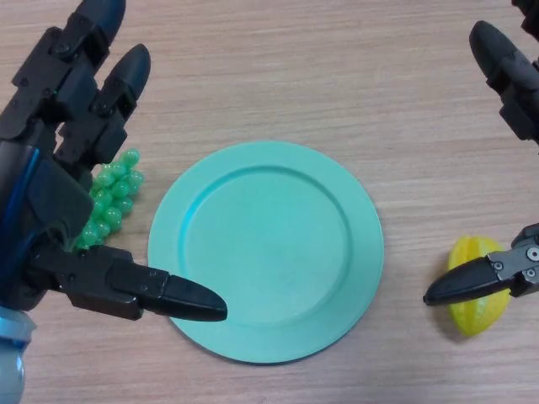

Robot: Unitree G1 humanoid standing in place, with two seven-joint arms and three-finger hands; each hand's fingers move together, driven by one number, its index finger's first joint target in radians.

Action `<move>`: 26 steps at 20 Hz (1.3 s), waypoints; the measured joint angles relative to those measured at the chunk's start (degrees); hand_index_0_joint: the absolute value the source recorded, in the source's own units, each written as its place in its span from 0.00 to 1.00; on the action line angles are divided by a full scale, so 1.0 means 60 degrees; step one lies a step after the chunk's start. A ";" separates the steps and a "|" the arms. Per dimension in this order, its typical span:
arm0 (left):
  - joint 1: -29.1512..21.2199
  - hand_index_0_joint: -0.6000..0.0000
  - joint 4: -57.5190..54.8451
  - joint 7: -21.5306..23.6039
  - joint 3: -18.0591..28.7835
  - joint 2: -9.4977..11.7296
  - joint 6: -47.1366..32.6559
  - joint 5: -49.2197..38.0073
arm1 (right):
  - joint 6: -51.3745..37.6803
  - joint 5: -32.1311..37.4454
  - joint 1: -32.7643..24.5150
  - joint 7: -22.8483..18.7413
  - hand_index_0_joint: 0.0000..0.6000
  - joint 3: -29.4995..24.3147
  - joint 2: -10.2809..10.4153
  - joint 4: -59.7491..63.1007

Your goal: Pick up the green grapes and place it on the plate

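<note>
— Closest to us is our left hand (63, 210), coming in from the left edge and hanging over the wooden table (278, 67). How do we read its fingers?

— Spread wide. We see the thumb stretched out low toward the right, its tip lying over the near-left rim of the plate (266, 251), and the fingers reaching straight up and away. Nothing sits in the grasp.

— And the green grapes (111, 200)?

— We find them on the table just beside the plate's left rim, partly hidden under our left hand. The bunch shows between the thumb and the fingers, but we cannot tell whether the hand touches it. None of the grapes lie on the plate.

— What do we make of the plate itself?

— We see a round, light green plate, flat on the table at the middle of the view, with nothing on it.

— Our right hand (509, 71)?

— We see it at the right edge, also spread wide: the fingers show at the upper right, the thumb lower down, pointing left. It holds nothing.

— That yellow thing?

— We take it for a yellow starfruit (474, 296), lying on the table well right of the plate. The right thumb's tip passes in front of it; whether they touch we cannot tell.
</note>
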 measured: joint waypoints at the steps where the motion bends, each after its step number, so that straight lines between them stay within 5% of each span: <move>1: -0.0002 1.00 0.0000 0.0000 0.0002 0.0000 0.0000 0.0002 | 0.0000 0.0000 -0.0030 -0.0026 0.00 0.0000 0.0000 0.0000; 11: -0.0118 1.00 0.0093 -0.0009 0.0084 0.0065 0.0020 -0.0069 | 0.0001 -0.0001 -0.0234 -0.0028 0.00 -0.0001 0.0003 0.0000; 15: -0.0347 1.00 0.1550 -0.0345 0.0589 0.0261 -0.0146 0.0412 | -0.0001 -0.0002 -0.0216 -0.0028 0.00 0.0009 0.0003 -0.0001; 18: -0.0618 1.00 0.3234 -0.0560 0.1146 0.0719 -0.1200 0.1413 | -0.0007 0.0015 -0.0134 -0.0030 0.00 0.0009 -0.0060 -0.0002; 26: -0.1249 1.00 0.8053 -0.0766 0.1101 0.1622 -0.3652 0.4778 | -0.0229 0.0178 0.0154 -0.0129 0.00 0.0009 -0.0272 -0.0001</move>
